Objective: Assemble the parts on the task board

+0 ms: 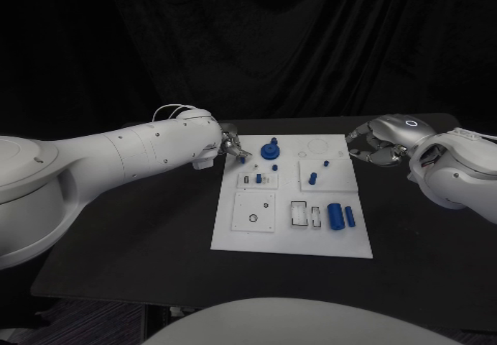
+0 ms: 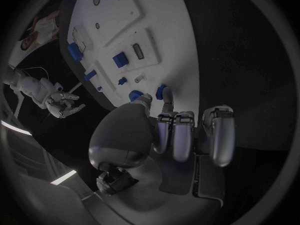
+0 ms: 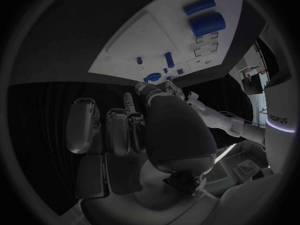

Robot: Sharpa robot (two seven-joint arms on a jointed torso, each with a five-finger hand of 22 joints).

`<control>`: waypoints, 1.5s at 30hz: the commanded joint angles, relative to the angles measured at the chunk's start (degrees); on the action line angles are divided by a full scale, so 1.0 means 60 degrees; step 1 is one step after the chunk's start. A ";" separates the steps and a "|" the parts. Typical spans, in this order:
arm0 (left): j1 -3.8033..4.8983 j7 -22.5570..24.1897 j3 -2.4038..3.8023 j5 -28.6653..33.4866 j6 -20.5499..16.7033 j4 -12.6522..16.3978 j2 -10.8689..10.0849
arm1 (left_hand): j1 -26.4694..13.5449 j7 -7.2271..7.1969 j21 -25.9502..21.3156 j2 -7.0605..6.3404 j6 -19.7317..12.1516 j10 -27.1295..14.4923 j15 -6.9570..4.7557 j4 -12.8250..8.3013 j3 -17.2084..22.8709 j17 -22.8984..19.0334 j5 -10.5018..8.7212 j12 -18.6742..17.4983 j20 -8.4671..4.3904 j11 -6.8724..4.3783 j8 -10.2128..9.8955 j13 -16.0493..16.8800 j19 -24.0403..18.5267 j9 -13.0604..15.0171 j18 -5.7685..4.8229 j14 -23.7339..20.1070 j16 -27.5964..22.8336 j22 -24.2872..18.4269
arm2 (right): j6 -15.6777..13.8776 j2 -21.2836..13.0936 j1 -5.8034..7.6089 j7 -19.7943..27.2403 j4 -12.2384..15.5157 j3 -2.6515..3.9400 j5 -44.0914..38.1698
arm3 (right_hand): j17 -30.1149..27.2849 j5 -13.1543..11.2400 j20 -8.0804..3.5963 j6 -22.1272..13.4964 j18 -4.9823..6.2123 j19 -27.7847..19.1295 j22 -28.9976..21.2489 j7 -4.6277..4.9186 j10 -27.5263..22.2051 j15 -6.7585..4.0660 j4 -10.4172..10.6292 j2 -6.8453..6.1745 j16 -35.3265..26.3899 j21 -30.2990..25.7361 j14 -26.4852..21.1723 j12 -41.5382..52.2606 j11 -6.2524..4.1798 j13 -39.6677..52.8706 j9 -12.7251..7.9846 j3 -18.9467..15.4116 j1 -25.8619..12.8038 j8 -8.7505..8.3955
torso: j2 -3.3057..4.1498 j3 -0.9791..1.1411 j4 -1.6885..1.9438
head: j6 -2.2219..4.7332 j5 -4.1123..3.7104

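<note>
**benchmonkey:** where's everything sitting on your feed right now?

**me:** From the head cam the task board (image 1: 293, 241) is dead centre on the black table (image 1: 135, 237). My left hand (image 1: 230, 149) is over the board's 10 o'clock corner, and its fingertips (image 2: 164, 92) look open around a small blue part (image 1: 243, 159) right at that edge. In the left wrist cam there's blue at the tips, but I wouldn't call that a grip yet. Just beside it, toward 12 o'clock, a round blue part with a post (image 1: 269, 150) stands on the board. Down at 4 o'clock a fat blue cylinder (image 1: 335, 215) and a thinner blue cylinder (image 1: 350, 216) lie side by side.

**benchmonkey:** and the right?

**me:** The right hand (image 1: 375, 147) hangs off the board's 2 o'clock corner, fingers curled in, nothing in them.
</note>
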 commanded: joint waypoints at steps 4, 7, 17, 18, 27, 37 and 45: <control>-0.0025 0.0053 0.0007 -0.0009 -0.0051 -0.0029 0.0032 | 0.0251 -0.0005 -0.0018 0.0005 0.0002 0.1013 0.0065 -0.0037 0.0149 0.2514 0.0279 0.0025 0.0079 0.0049 -0.0059 0.2487 0.0412 -0.0050 0.0140 0.0992 0.0025 0.2157 | 0.0136 0.0014 -0.0018 -0.0129 -0.0007 0.0008 -0.0025 | 0.1697 -0.0053 0.0005 0.0046 0.0085 -0.0056 0.1696 0.0013 0.0815 0.0067 -0.0005 -0.0014 -0.0039 -0.0054 0.0684 -0.0044 0.0055 0.2373 -0.0015 0.0072 0.0030 -0.0052 | 0.0002 -0.0003 0.0000 | 0.0002 0.0020; -0.0029 0.0056 0.0007 -0.0009 -0.0024 -0.0040 0.0036 | 0.0382 -0.0014 -0.0024 -0.0032 0.0009 0.1013 0.0057 -0.0074 0.0228 0.2514 0.0574 0.0025 0.0074 0.0041 -0.0085 0.2487 0.0407 -0.0083 0.0142 0.0992 0.0025 0.2154 | 0.0146 0.0021 -0.0018 -0.0127 -0.0009 0.0008 -0.0025 | 0.1697 -0.0053 0.0005 0.0046 0.0085 -0.0056 0.1696 0.0013 0.0815 0.0067 -0.0005 -0.0014 -0.0039 -0.0054 0.0684 -0.0044 0.0055 0.2373 -0.0015 0.0072 0.0030 -0.0052 | -0.0001 -0.0004 -0.0001 | 0.0002 0.0019; -0.0047 0.0083 0.0007 -0.0009 0.0068 -0.0069 0.0062 | 0.0531 -0.0021 -0.0047 -0.0099 0.0009 0.1013 0.0051 -0.0131 0.0331 0.2514 0.0895 0.0025 0.0068 0.0032 -0.0112 0.2487 0.0393 -0.0112 0.0147 0.0992 0.0025 0.2146 | 0.0162 0.0035 -0.0018 -0.0128 -0.0014 0.0008 -0.0025 | 0.1697 -0.0053 0.0005 0.0046 0.0085 -0.0056 0.1696 0.0013 0.0815 0.0067 -0.0005 -0.0014 -0.0039 -0.0054 0.0684 -0.0044 0.0055 0.2373 -0.0015 0.0072 0.0030 -0.0052 | 0.0003 -0.0004 -0.0001 | 0.0002 0.0024; -0.0050 0.0086 0.0007 -0.0009 0.0077 -0.0074 0.0066 | 0.0570 -0.0024 -0.0060 -0.0118 0.0011 0.1013 0.0051 -0.0147 0.0365 0.2514 0.0987 0.0025 0.0065 0.0031 -0.0119 0.2487 0.0385 -0.0119 0.0151 0.0992 0.0025 0.2142 | 0.0162 0.0037 -0.0018 -0.0128 -0.0015 0.0008 -0.0025 | 0.1697 -0.0053 0.0005 0.0046 0.0085 -0.0056 0.1696 0.0013 0.0815 0.0067 -0.0005 -0.0014 -0.0039 -0.0054 0.0684 -0.0044 0.0055 0.2373 -0.0015 0.0072 0.0030 -0.0052 | 0.0002 -0.0003 -0.0002 | 0.0002 0.0026; -0.0071 0.0151 0.0007 -0.0009 0.0054 -0.0138 0.0081 | 0.0867 -0.0044 -0.0076 -0.0248 0.0013 0.1013 0.0029 -0.0325 0.0750 0.2514 0.2008 0.0025 0.0046 0.0008 -0.0146 0.2487 0.0372 -0.0140 0.0154 0.0992 0.0025 0.2137 | 0.0162 0.0040 -0.0018 -0.0132 -0.0017 0.0008 -0.0025 | 0.1684 -0.0052 0.0007 0.0060 0.0090 -0.0063 0.1690 0.0013 0.0810 0.0070 -0.0016 -0.0001 -0.0055 -0.0083 0.0679 -0.0047 0.0057 0.2369 -0.0030 0.0099 0.0020 -0.0062 | 0.0002 0.0000 -0.0002 | 0.0002 0.0021; -0.0076 0.0227 0.0007 -0.0009 0.0100 -0.0179 0.0061 | 0.1023 -0.0045 -0.0119 -0.0361 -0.0019 0.1013 0.0025 -0.0446 0.1694 0.2514 0.2134 0.0025 0.0035 -0.0001 -0.0131 0.2487 0.0343 -0.0083 0.0165 0.0992 0.0025 0.2123 | 0.0174 0.0048 -0.0018 -0.0136 -0.0026 0.0008 -0.0025 | 0.1687 -0.0051 0.0008 0.0065 0.0090 -0.0062 0.1691 0.0013 0.0800 0.0070 -0.0020 0.0007 -0.0051 -0.0085 0.0681 -0.0055 0.0057 0.2362 -0.0033 0.0108 0.0020 -0.0063 | -0.0004 -0.0001 -0.0001 | 0.0002 0.0044; -0.0077 0.0429 0.0007 -0.0008 0.0086 -0.0061 -0.0031 | 0.1019 -0.0064 -0.0125 -0.0667 0.0035 0.1013 0.0008 -0.0698 0.2572 0.2514 0.2528 0.0025 0.0026 -0.0018 0.0008 0.2487 0.0337 0.0087 0.0166 0.0992 0.0025 0.2121 | 0.0207 0.0057 -0.0019 -0.0146 -0.0036 0.0008 -0.0025 | 0.1687 -0.0051 0.0008 0.0065 0.0090 -0.0062 0.1691 0.0013 0.0800 0.0070 -0.0020 0.0007 -0.0051 -0.0085 0.0681 -0.0055 0.0057 0.2362 -0.0033 0.0108 0.0020 -0.0063 | 0.0003 0.0001 0.0007 | 0.0002 0.0039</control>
